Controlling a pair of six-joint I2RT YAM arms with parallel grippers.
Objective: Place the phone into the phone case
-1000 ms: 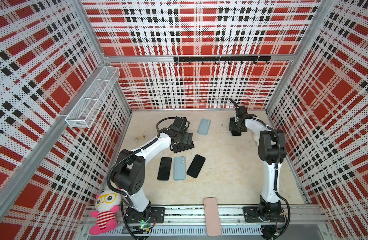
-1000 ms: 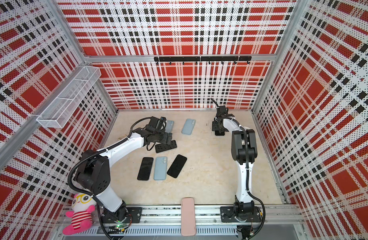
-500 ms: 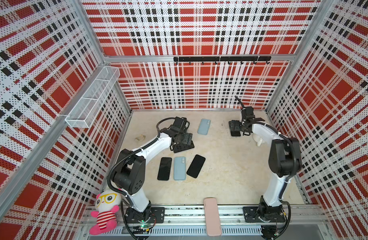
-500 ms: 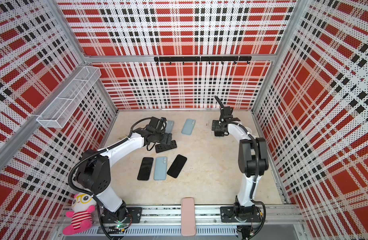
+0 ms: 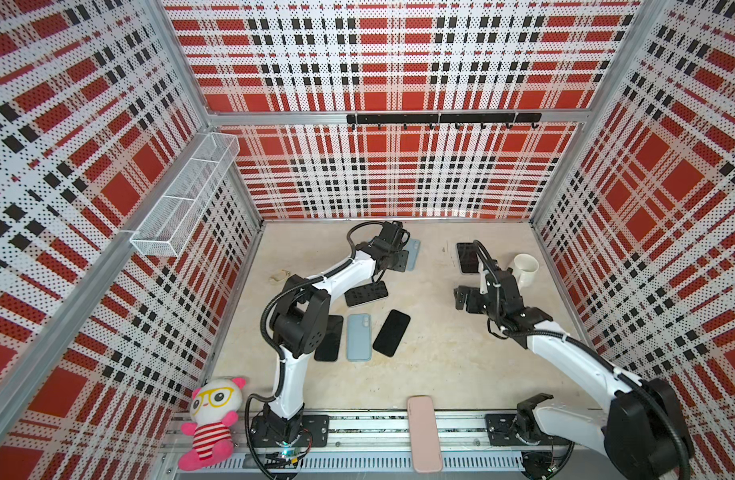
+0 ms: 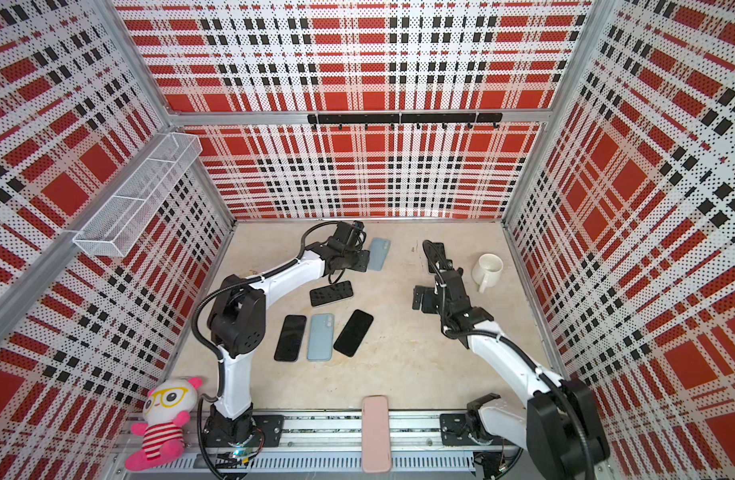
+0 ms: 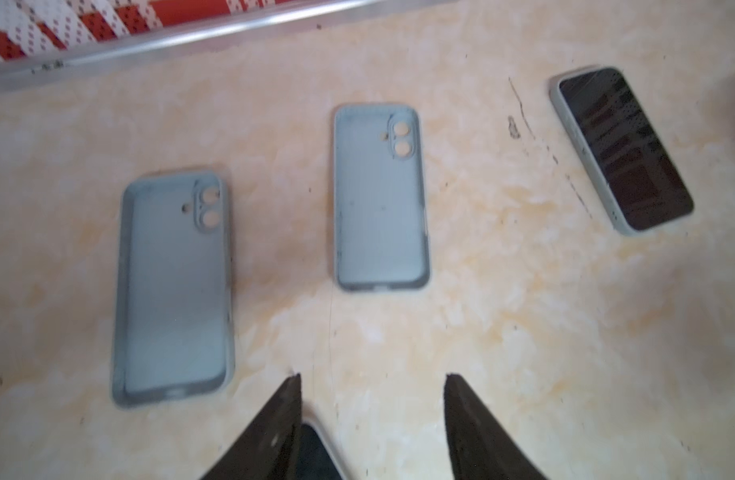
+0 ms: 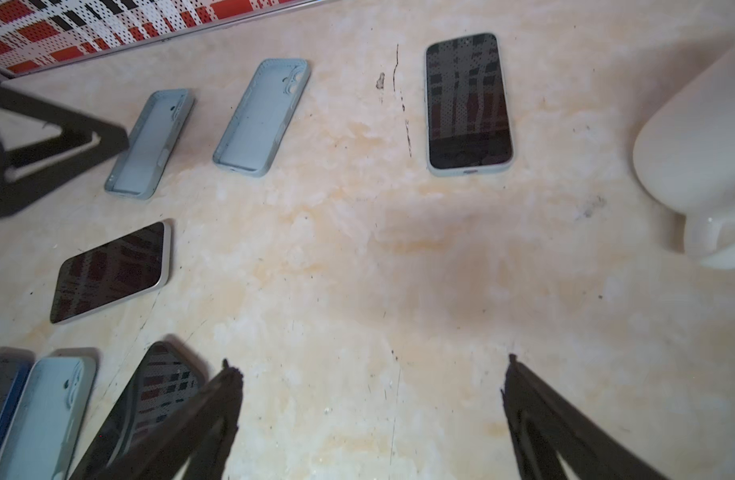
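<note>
**A:** Where does the job stand across the bench [image 5: 440, 374]?

**B:** Partway, I'd judge. One cased phone [image 5: 467, 257] lies at the back near the mug [image 5: 526, 268], screen up in its pale shell. Two cases at the back are not yet filled, and bare phones lie nearer the arms' bases.

**A:** And the arms?

**B:** The right pincer [image 8: 370, 365] is spread wide above bare bench, pinching nothing, and the cased phone is well ahead of it. The left pincer [image 7: 372, 378] hovers well up at the back with its fingers apart and only bench between the tips.

**A:** So which step is this?

**B:** It looks like the start of a fresh round: fetching a phone for an empty case.

**A:** Which phone?

**B:** The crosswise phone [image 5: 366, 294] is the closest. It lies just behind the left pincer, toward that arm's base. The left wrist view shows a phone corner [image 7: 316, 451] close by one finger. It is probably the same phone, though I can't be sure.

**A:** And the cases?

**B:** The nearer case [image 7: 174, 286] sits ahead and off to one side. The farther case [image 7: 380, 199] is straight ahead. Both are hollow side up and clear of the tips.

**A:** What does the next move call for?

**B:** The left pincer should draw back over the phone and close on its long edges. Then the phone's camera end has to be matched to the camera cut-outs [image 7: 401, 139].
</note>
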